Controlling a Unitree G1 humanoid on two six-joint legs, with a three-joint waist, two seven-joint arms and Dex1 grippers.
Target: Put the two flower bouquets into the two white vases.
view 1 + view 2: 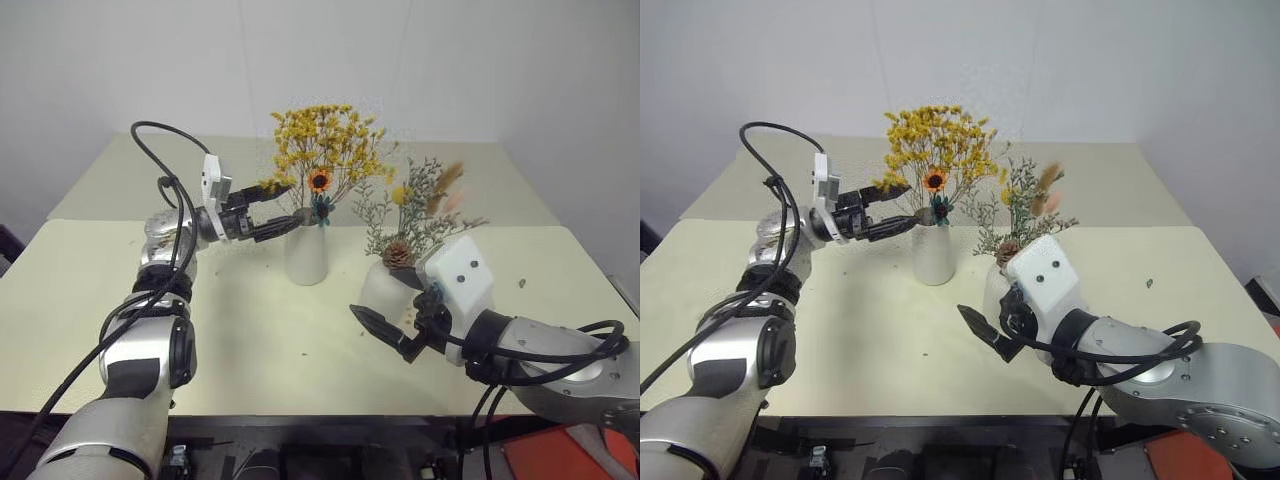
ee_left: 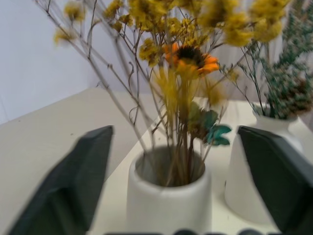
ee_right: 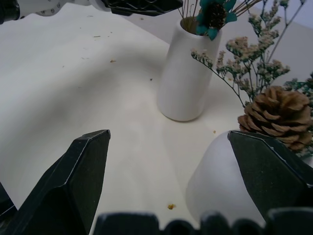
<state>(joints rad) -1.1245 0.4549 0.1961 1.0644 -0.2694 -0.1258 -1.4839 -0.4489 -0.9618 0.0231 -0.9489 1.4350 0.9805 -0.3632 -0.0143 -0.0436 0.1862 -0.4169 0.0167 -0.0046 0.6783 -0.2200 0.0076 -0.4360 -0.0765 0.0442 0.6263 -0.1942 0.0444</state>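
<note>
On the cream tabletop (image 1: 250,350), my left pincer (image 1: 284,208) stands spread wide at the mouth of the tall vase (image 1: 306,255), its fingers either side of the brown stems and gripping nothing; the yellow bouquet (image 1: 325,140) already stands in that vase, leaning a little, so I judge the step in hand to be the release and retreat; done well, that means drawing the left pincer straight back along its own line, away from the stems, with no sideways sweep that could snag a twig and tip the vase; to the right, the grey-green bouquet (image 1: 425,215) with its pinecone (image 3: 276,112) sits in the squat vase (image 1: 385,290), close beside the tall one but apart from it; my right pincer (image 1: 395,333) hangs fully open and empty just in front of the squat vase, and I would pull it back towards me, not across, since its casing is near the plumes.
</note>
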